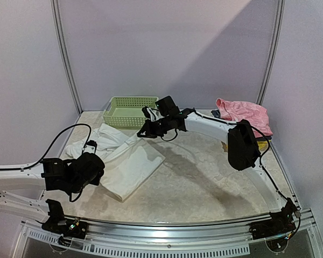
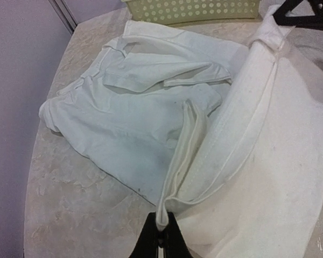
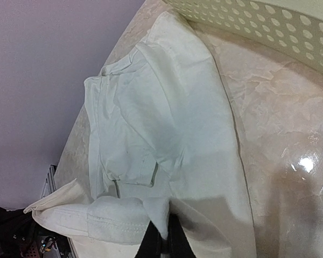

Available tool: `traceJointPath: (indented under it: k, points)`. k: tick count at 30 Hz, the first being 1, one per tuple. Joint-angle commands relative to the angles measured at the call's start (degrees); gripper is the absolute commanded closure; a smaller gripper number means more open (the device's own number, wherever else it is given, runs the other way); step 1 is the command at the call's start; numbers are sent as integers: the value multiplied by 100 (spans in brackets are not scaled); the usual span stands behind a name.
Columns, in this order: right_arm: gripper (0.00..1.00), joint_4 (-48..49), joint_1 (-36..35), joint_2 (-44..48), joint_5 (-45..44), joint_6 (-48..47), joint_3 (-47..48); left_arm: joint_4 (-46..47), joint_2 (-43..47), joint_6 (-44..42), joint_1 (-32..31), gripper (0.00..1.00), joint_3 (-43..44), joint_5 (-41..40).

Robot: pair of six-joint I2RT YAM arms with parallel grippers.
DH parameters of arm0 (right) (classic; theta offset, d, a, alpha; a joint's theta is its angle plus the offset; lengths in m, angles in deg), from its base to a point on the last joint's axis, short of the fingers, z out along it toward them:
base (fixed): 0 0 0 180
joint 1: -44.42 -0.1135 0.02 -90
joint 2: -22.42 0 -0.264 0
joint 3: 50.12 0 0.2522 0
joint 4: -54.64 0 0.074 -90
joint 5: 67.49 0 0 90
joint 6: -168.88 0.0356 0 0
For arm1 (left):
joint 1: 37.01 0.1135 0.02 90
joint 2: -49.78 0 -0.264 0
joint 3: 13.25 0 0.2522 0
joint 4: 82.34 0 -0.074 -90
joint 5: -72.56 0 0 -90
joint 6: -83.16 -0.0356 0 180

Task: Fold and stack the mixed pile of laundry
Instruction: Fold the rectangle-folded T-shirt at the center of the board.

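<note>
Top external view: my left fingers [image 2: 148, 243] and right fingers [image 3: 178, 244] each pinch shut on an edge of the white garment [image 1: 126, 161], which is on the table [image 1: 204, 183] just before the basket [image 1: 130, 111]. The fold should go best with the held edge taut and level. The pink piece [image 1: 245, 110] lies right of the basket.

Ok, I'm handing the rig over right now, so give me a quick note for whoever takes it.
Left hand: shut, pinching a folded edge of the white garment at its near end.
Right hand: shut on the same garment's far end, beside the green basket.
Pink piece: folded, on top of the stack at the far right of the table, neither hand on it.
Done: the white garment is partly doubled over; its left portion lies rumpled.
Left: finish and flatten that fold, put the white garment on the stack.
</note>
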Motion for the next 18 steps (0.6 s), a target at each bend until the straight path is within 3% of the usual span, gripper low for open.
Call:
traceJointPath:
  k: [1,9,10,14,18]
  points:
    - [97,249,18,-204,7,125,139,68,-30,283,142,100,-72,111]
    - [92,355,-23,-279,-4,153,171,230,-257,661,214,100,-160,-64]
    - [86,407,-32,-280,13,175,210,604,-477,853,271,100,-271,-235]
    - [70,367,-26,-268,37,185,322,606,-879,1219,488,98,-268,-521]
    - [61,255,-25,-135,130,147,326,737,-1125,1181,746,61,-200,-636]
